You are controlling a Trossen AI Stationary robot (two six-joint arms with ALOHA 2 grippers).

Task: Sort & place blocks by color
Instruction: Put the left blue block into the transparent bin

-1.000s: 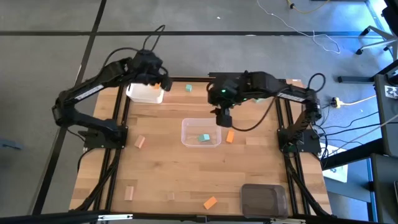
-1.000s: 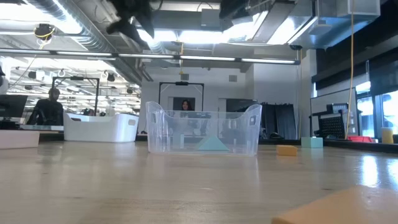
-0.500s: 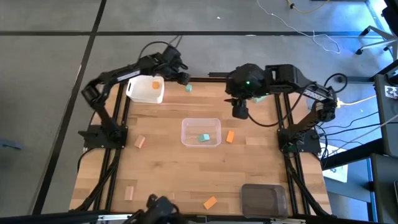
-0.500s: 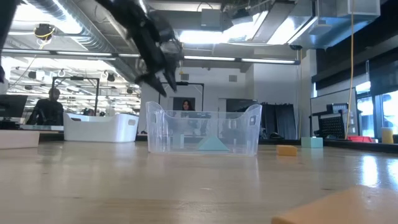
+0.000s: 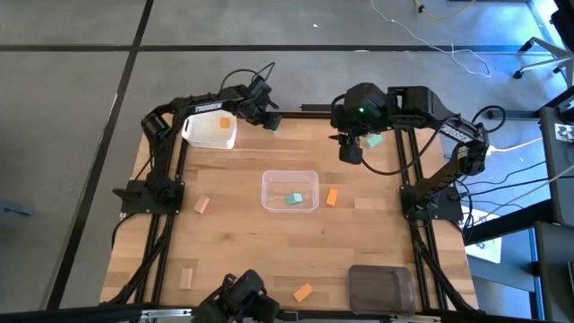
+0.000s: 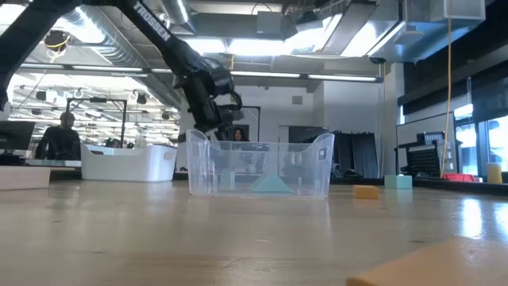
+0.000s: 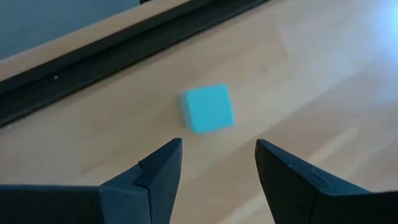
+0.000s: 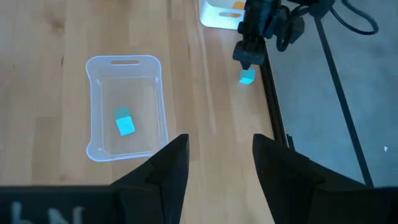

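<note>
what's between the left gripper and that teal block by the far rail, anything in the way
Nothing visible. The left gripper hangs open over the teal block, which lies alone on bare wood of the table beside the black rail. The white tub sits off to one side, apart from the block.

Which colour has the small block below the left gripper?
Teal-green small block, clearest in the left wrist view.

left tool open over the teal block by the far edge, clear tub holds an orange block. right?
Not quite: the clear tub holds a teal block, as the right wrist view shows. The left tool is open over the teal block by the far edge.
</note>
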